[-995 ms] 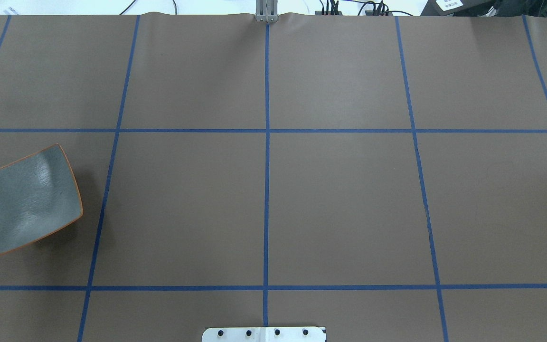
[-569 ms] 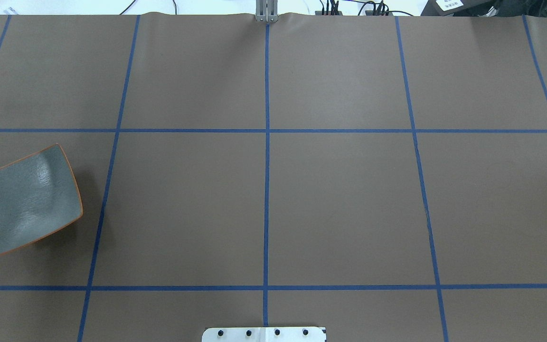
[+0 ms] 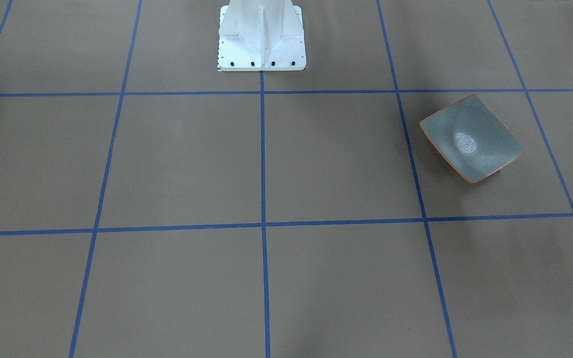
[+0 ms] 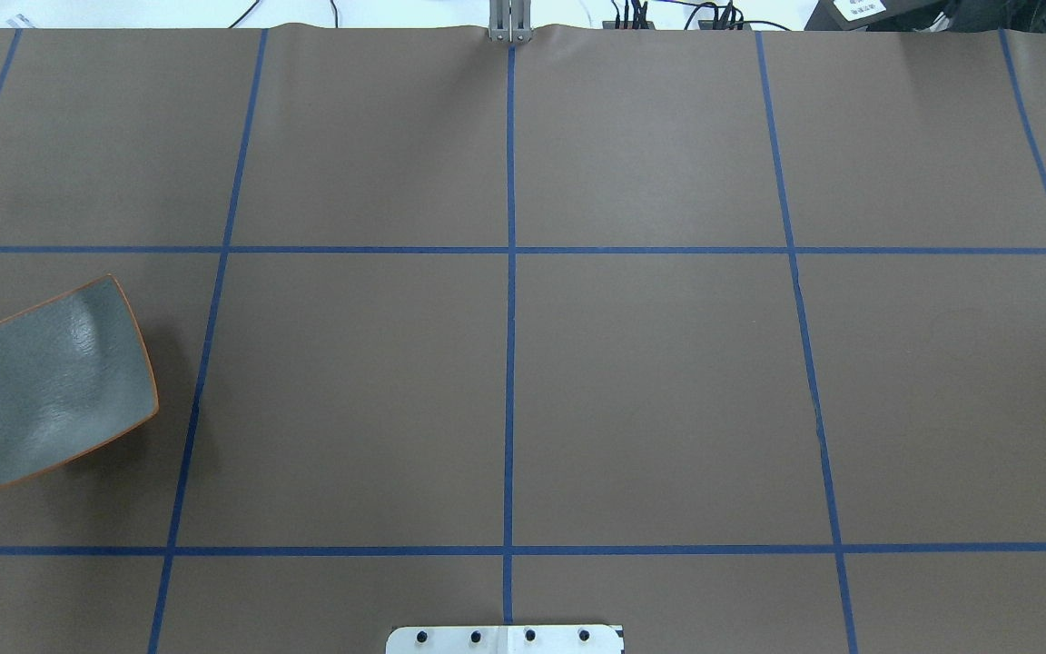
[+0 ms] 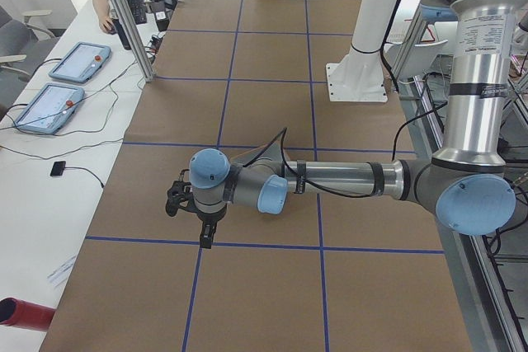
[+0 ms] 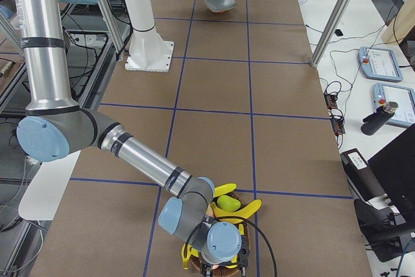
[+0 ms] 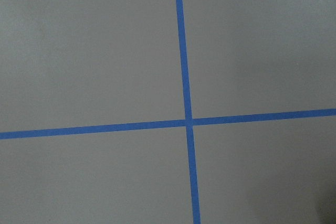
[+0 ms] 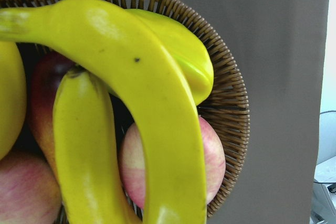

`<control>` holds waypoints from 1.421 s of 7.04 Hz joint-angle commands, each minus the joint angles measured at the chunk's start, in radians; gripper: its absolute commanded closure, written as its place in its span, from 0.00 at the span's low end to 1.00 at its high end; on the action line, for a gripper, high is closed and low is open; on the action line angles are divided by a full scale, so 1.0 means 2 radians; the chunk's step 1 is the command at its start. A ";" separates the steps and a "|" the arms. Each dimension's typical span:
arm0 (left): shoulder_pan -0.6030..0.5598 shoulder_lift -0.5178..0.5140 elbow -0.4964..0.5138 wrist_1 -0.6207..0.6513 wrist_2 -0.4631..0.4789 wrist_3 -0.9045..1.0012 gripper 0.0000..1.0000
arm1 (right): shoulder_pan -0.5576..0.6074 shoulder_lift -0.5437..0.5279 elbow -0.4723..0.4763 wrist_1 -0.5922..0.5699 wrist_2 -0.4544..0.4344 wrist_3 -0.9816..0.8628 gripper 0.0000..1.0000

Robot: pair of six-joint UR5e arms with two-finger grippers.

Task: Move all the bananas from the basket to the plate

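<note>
since the bananas (image 8: 152, 129) are heaped in the basket (image 8: 231, 103) straight below the right hand (image 6: 220, 268), the top one is the one to judge first. it looks light and firm enough to lift by the middle, yet thin-skinned and easy to bruise, and its smooth peel could slide out of a hard pinch. i would close gently across its thick mid-section, fingers square to its length. in the right wrist view its long axis runs in an arc from the narrow end at the upper left down to the bottom middle, and it lies over the others. a second banana runs up and down beneath it on the left, dark tip up. a third, greener, lies under it against the basket's wall. a fourth shows only as a sliver at the left edge. reddish apples (image 8: 212, 163) sit under them and may roll when one is pulled.

the right hand is open, though its fingers do not show in the wrist view. the plate (image 4: 51, 381) is well apart from that hand, at the other end of the desk (image 4: 650, 391), bare, near the left hand (image 5: 204, 235). the left hand hovers over a tape cross (image 7: 188, 121), and it is open too. by my reading no banana has reached the plate yet.
</note>
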 commanded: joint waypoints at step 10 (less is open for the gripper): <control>0.000 0.001 -0.002 -0.009 0.000 -0.001 0.00 | -0.014 -0.001 -0.006 0.003 0.004 -0.003 0.71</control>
